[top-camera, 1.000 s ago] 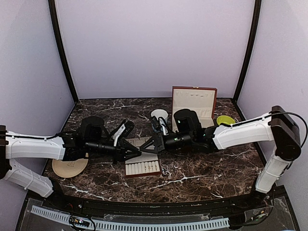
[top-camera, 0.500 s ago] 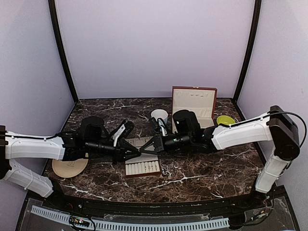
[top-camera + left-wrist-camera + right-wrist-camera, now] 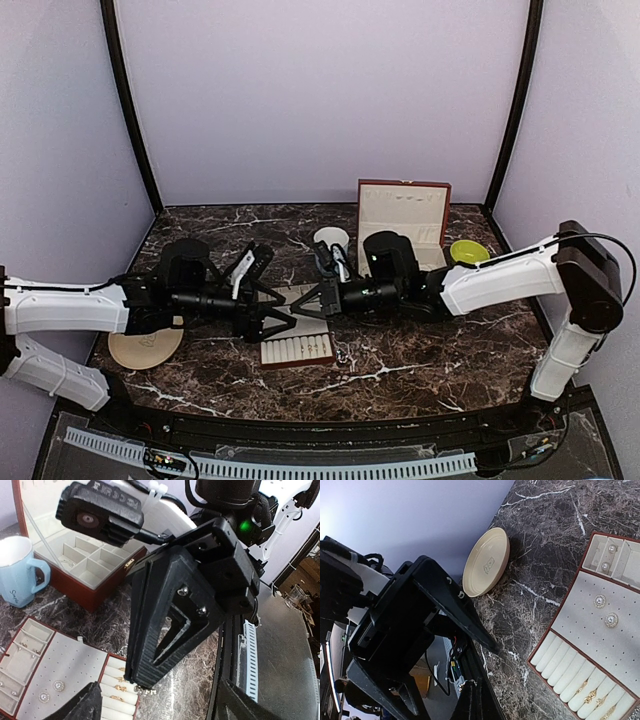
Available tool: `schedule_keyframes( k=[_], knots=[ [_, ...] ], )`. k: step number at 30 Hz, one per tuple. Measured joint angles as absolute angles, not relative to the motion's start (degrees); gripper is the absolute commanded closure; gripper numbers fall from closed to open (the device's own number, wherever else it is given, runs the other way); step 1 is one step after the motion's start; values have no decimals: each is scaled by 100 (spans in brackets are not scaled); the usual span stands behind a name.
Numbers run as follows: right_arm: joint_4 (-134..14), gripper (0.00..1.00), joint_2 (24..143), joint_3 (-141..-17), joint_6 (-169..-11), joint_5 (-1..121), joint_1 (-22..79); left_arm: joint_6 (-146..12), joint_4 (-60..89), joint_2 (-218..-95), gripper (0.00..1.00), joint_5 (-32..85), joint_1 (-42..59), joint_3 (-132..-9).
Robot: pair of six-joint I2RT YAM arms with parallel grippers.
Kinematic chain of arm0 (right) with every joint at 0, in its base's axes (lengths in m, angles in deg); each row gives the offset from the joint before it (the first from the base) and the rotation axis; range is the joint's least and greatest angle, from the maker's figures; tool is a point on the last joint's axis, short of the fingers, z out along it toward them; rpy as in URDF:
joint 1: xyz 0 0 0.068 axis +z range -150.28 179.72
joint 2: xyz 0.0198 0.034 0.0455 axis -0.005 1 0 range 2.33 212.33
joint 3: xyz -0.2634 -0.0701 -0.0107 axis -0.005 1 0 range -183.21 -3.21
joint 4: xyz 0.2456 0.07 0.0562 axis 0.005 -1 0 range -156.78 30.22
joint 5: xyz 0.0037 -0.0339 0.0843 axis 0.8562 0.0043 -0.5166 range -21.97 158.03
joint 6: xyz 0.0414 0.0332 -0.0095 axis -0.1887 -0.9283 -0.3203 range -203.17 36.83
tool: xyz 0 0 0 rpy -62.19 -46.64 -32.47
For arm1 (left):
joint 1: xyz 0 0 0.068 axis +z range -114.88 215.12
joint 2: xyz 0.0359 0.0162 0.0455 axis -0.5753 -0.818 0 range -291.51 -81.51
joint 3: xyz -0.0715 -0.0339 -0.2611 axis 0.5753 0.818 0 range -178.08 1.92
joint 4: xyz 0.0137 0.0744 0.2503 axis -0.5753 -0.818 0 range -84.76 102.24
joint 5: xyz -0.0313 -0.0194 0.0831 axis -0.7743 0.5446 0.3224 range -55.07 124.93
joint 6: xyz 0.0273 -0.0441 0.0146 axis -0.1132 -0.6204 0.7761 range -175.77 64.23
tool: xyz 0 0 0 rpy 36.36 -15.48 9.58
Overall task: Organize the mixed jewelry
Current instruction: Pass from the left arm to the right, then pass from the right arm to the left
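From above, the two arms meet over the middle of the marble table [image 3: 420, 350]. The left gripper [image 3: 282, 314] and the right gripper [image 3: 301, 307] are tip to tip just above the far part of a cream tray [image 3: 298, 349]. A red-brown box [image 3: 403, 212] stands open behind them, a green bowl [image 3: 467, 250] sits to its right, and a cream plate [image 3: 140, 350] lies under the left arm. At this range the jewelry can only just be made out.

The left wrist camera fills that in. Its own jaws stand wide apart at the bottom edge, gripping nothing. Between them the right gripper's fingers are pressed together, and a tiny silvery piece [image 3: 145, 691] lies on the table beyond their tip, just off the tray's right edge. This view shows the box's cream compartments and a pale blue mug [image 3: 17, 572] beside the box. It also catches round studs [image 3: 51, 691] on the tray's dotted panel and gold rings [image 3: 120, 687] in the rolled slots.

The right wrist camera looks the other way. It shows the left gripper's spread jaws from the front with the plate behind them. The silvery piece is barely visible in this view, where the right gripper's own closed fingers show only as a dark wedge at the bottom edge.
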State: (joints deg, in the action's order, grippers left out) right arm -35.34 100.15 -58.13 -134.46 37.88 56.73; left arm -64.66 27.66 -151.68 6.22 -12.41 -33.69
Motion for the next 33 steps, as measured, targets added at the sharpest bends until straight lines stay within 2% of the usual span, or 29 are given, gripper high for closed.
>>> schedule_keyframes(
  k=[3, 7, 16, 20, 23, 33],
  knots=[
    [-3315, 100, 10012, -5691, -13477, 3836, 5671, -6654, 2814, -14980, 14, 694, -1241, -3323],
    [-2900, 100, 9958, -5435, -13525, 3827, 5671, -7176, 3033, -14598, 17, 696, -1149, -3103],
    [-1661, 100, 9685, -5175, -13695, 3576, 5669, -8920, 4305, -14309, 21, -200, -618, -2539],
    [-1460, 100, 9606, -5212, -13658, 3528, 5669, -9231, 4447, -14434, 27, -648, -618, -2733],
    [-1460, 100, 9606, -5236, -13614, 3519, 5669, -9360, 4545, -14641, 35, -901, -618, -2945],
    [-1831, 100, 9602, -5367, -13396, 3620, 5675, -9465, 4552, -15109, 51, -1137, -624, -3242]
  ],
)
